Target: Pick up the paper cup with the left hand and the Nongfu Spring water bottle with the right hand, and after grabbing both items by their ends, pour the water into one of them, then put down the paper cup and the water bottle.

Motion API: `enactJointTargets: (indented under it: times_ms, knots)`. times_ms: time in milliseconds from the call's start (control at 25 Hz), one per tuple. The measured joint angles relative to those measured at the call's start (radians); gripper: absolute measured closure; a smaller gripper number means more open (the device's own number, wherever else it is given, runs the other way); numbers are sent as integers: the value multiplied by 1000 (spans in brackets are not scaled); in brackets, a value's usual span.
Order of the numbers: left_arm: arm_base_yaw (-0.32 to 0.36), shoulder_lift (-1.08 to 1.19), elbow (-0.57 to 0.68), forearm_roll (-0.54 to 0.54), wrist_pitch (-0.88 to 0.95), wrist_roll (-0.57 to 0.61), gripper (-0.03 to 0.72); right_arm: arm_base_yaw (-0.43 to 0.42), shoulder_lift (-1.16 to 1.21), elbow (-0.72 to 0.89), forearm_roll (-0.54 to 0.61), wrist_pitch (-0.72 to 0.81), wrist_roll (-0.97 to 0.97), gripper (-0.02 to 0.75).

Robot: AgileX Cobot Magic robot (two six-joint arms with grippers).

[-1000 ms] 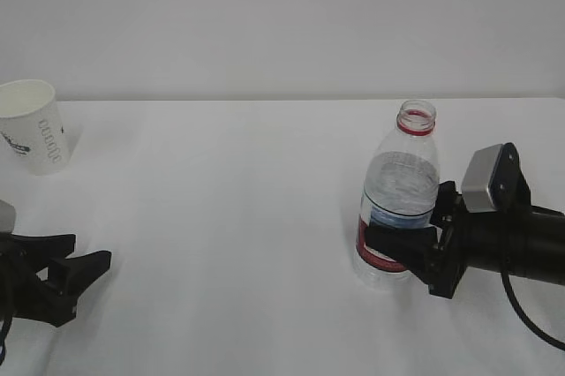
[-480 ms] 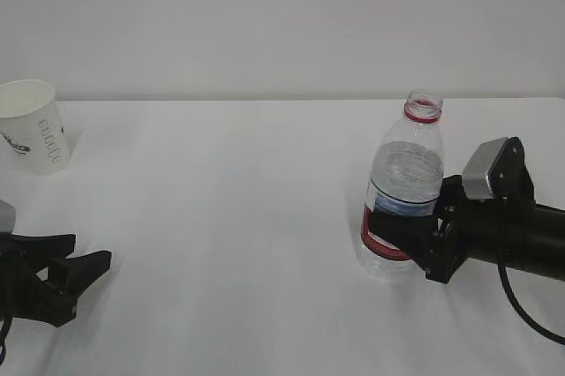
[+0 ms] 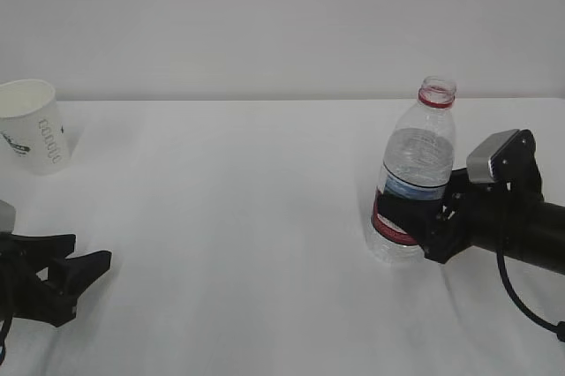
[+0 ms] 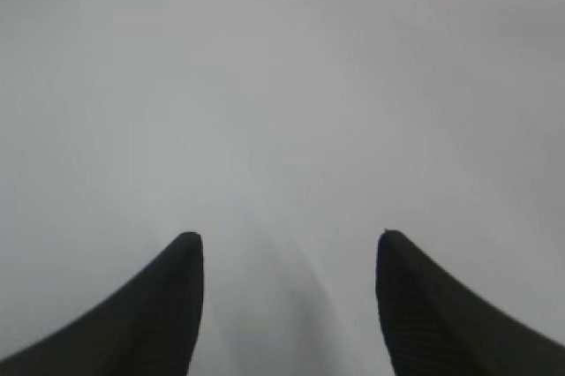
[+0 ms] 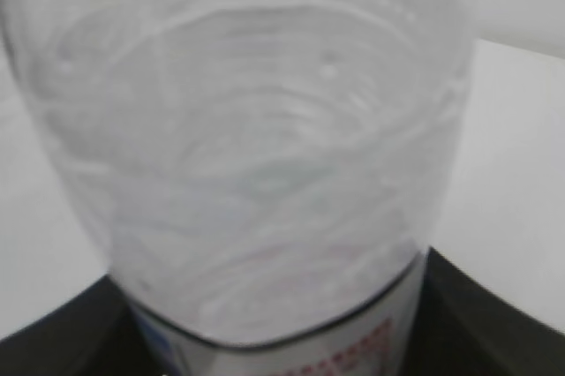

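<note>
Item 1: Nongfu Spring water bottle [image 3: 413,184], uncapped, tilted, clamped low in right hand [image 3: 415,228]; left hand [image 3: 75,274] jaws apart (empty), paper cup [image 3: 33,139] far behind; spill likely if tilt grew.

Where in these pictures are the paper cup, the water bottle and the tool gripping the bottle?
paper cup [image 3: 35,139]: exterior view, on its printed side.
water bottle [image 3: 418,160]: exterior view, on its clear ribbed body.
right tool [image 3: 415,226]: exterior view, where its jaws clasp the label.
</note>
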Motion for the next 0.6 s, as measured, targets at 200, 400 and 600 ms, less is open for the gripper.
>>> enactJointTargets:
  times_ms: [200,400,600]
  knots:
    - [0,0,0,0,0,0,237,1,0,14,70,-4,0,234]
    - [0,0,0,0,0,0,237,2,0,52,201,-27,-49,234]
    - [0,0,0,0,0,0,237,2,0,91,362,-50,-107,234]
